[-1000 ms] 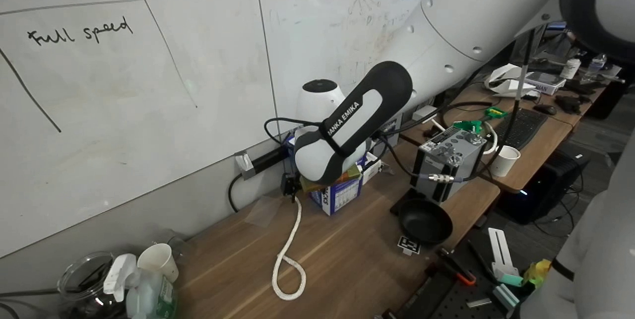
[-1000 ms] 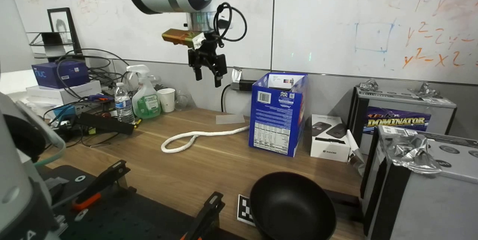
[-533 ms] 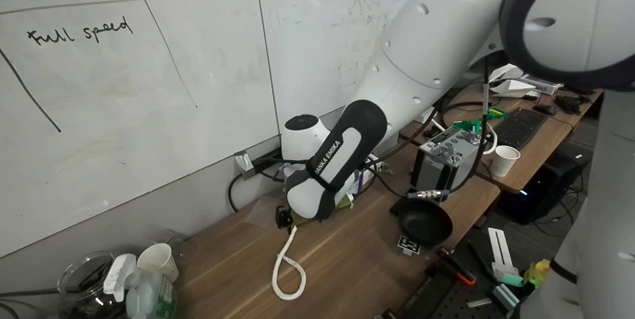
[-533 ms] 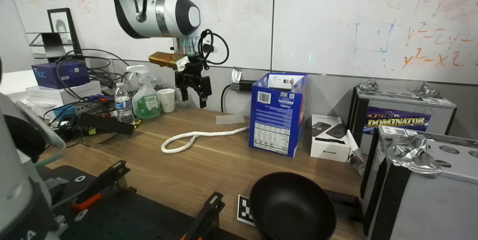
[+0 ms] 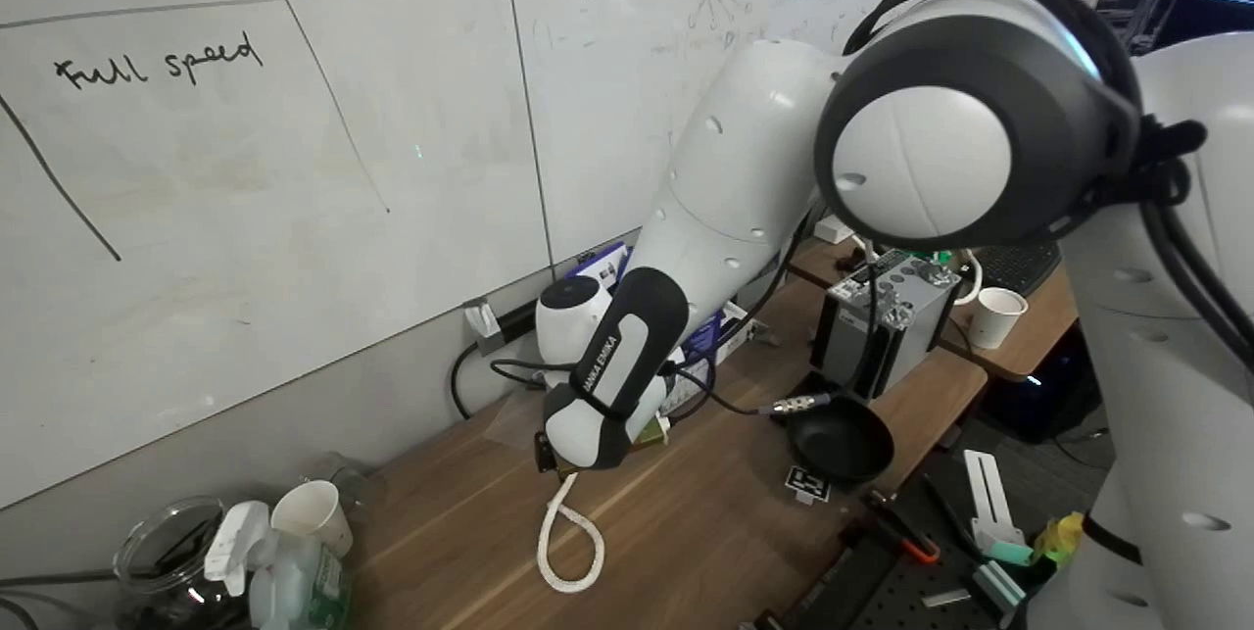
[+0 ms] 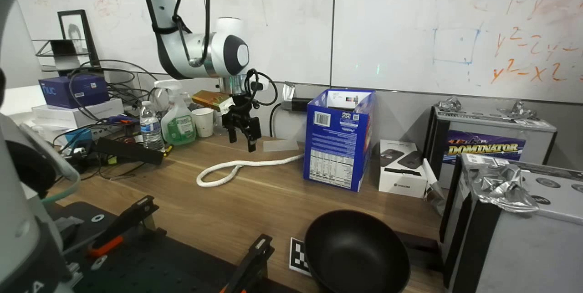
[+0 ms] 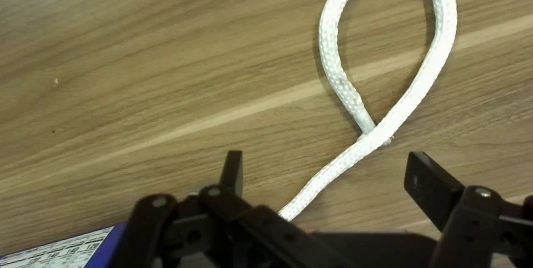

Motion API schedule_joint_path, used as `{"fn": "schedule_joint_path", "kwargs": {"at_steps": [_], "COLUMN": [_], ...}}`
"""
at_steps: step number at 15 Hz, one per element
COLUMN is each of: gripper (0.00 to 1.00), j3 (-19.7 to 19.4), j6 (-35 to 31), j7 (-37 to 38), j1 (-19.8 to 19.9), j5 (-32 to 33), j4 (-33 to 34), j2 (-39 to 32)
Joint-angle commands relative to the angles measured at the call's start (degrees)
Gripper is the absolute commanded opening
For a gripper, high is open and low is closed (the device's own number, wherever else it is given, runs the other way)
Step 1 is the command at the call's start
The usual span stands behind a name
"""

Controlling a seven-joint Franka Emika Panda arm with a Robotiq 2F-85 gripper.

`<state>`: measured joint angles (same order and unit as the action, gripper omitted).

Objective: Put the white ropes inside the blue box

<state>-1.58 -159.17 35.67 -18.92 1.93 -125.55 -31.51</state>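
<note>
The hand [image 6: 242,141], jaws apart and empty, has come down toward the white braided rope [image 6: 262,163], looped on the bench [image 6: 246,204] beside the blue cardboard carton [image 6: 332,145]; grasping likely comes next.

White rope [image 7: 377,135], looped, beside blue box [image 6: 334,141].
Rope: one loop, crossing near its end; far end hidden. Box: upright, open-topped, white printed panels.

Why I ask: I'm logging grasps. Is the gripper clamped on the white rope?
No; in the wrist view the gripper stands wide open, and the white rope lies on the table.
</note>
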Motion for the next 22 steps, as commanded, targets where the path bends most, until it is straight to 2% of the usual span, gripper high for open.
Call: {"fn": "schedule_joint_path", "kwargs": {"at_steps": [1, 9, 22], "gripper": [1.0, 1.0, 1.0], "j3": [-1.0, -0.3, -0.3], "j6": [0.4, 1.1, 0.6], "j7": [1.5, 2.1, 2.0], "j1": [-1.7, -2.3, -3.6], "j5": [-1.7, -5.8, -7.3], "j4": [6.1, 13.4, 16.9], "j2": [-5.3, -13.0, -17.9]}}
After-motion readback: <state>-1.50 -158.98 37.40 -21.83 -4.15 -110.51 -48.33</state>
